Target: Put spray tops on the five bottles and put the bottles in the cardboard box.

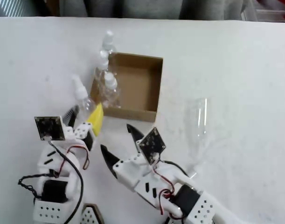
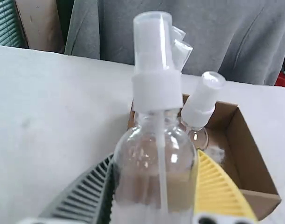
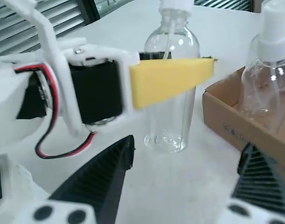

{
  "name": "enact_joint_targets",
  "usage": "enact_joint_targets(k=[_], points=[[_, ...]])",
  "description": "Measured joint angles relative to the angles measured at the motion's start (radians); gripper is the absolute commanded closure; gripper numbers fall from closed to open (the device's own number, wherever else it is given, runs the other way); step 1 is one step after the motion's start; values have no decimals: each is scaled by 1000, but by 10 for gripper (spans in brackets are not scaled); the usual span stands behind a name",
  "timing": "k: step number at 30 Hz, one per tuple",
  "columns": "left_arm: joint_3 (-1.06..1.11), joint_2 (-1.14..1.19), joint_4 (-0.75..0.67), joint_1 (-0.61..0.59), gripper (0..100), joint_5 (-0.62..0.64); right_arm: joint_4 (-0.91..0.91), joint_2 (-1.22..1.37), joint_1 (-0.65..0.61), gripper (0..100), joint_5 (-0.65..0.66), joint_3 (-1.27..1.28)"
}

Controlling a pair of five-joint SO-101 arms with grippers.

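Note:
A clear bottle with a white spray top [image 1: 81, 95] [image 2: 154, 154] [image 3: 172, 107] stands on the table just left of the cardboard box [image 1: 137, 84]. My left gripper [image 1: 86, 110] [image 2: 154, 186] is shut on its body, with the yellow finger [image 3: 170, 79] on one side and the grey finger [image 2: 86, 196] on the other. Three more capped bottles [image 1: 109, 86] line the box's left wall; the nearest one [image 3: 268, 79] stands inside. A bottle with no top [image 1: 198, 116] is right of the box. My right gripper [image 1: 119, 145] [image 3: 186, 154] stands open near the held bottle, touching nothing.
The white table [image 1: 245, 70] has free room to the right and at the back. The box's right half [image 1: 144, 88] is bare cardboard. A small brown-rimmed object [image 1: 91, 214] lies at the front edge between the arms.

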Motion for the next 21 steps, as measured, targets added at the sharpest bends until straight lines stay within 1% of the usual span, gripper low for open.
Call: enact_joint_targets(k=[4, 7, 11, 14, 16, 18, 21], points=[[25, 0, -8, 0, 828, -69, 81, -143, 28, 677, 0, 18], [28, 0, -11, 0, 828, -78, 83, -215, 43, 677, 12, 60], [28, 0, -11, 0, 831, -78, 83, -222, 44, 677, 55, 75], [28, 0, -11, -2, 896, -78, 83, -224, 43, 677, 57, 75], [28, 0, -18, -28, 927, -81, 83, -224, 43, 677, 61, 75], [28, 0, -54, -74, 912, -86, 83, -224, 44, 677, 61, 75], [28, 0, -129, -173, 890, -87, 83, -224, 48, 677, 61, 75]])
